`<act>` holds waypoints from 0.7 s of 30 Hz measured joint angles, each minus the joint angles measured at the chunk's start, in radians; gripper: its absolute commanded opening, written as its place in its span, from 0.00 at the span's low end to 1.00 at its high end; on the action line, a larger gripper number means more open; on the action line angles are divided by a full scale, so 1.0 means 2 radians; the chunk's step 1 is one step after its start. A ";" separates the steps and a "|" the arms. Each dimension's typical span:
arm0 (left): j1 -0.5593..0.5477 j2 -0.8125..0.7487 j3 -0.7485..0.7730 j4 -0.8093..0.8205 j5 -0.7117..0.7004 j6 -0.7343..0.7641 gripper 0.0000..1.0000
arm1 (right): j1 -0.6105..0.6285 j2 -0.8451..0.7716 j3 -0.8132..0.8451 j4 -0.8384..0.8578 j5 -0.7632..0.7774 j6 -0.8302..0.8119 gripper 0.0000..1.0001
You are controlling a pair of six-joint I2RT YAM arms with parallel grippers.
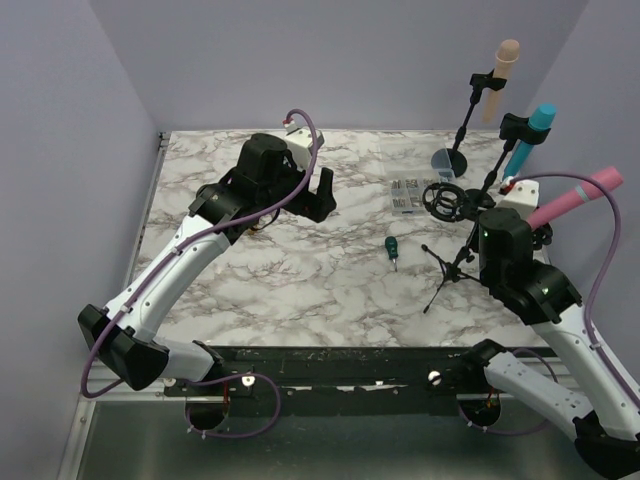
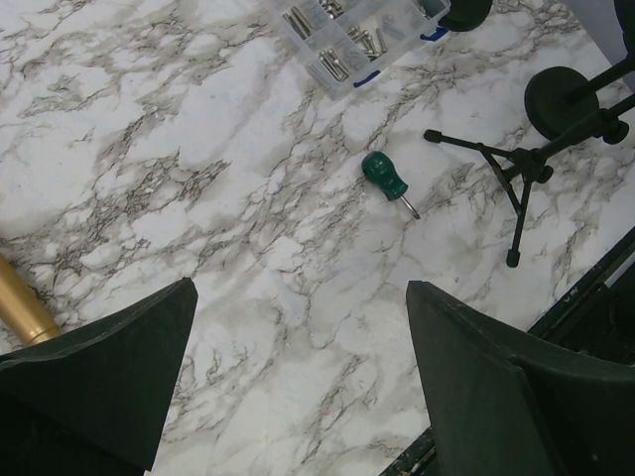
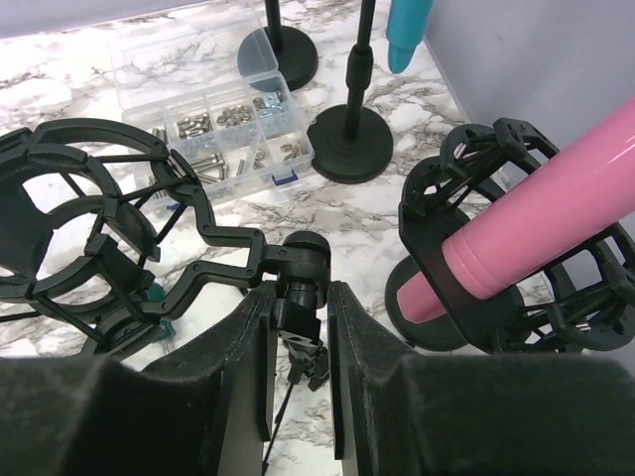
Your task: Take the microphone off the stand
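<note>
Right wrist view: right gripper (image 3: 300, 322) clenched on stem (image 3: 303, 266) of tripod stand, likely bracing it; mount (image 3: 104, 248) above sits empty. Pink mic (image 3: 536, 213) rests in neighbouring mount, just beside. Left gripper (image 2: 300, 297) released, hovering over table (image 2: 149, 149); gold cylinder (image 2: 22, 305) at frame edge, possibly mic.

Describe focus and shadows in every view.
Top external: even light, sharp, faint shadows on the table. Left wrist: marble crisp, open left claw dark and soft-edged. Right wrist: right claw gripping the stand looks blurred, pink microphone sharper.
</note>
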 measured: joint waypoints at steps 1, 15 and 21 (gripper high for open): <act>0.000 0.001 0.000 0.000 0.000 0.000 0.90 | 0.000 0.001 0.001 0.000 0.000 -0.002 0.12; -0.003 0.002 0.000 0.000 0.000 0.000 0.90 | 0.000 0.008 0.074 -0.006 -0.022 -0.060 0.01; -0.003 0.001 0.000 0.000 -0.011 0.000 0.90 | 0.000 0.029 0.114 0.000 -0.092 -0.082 0.01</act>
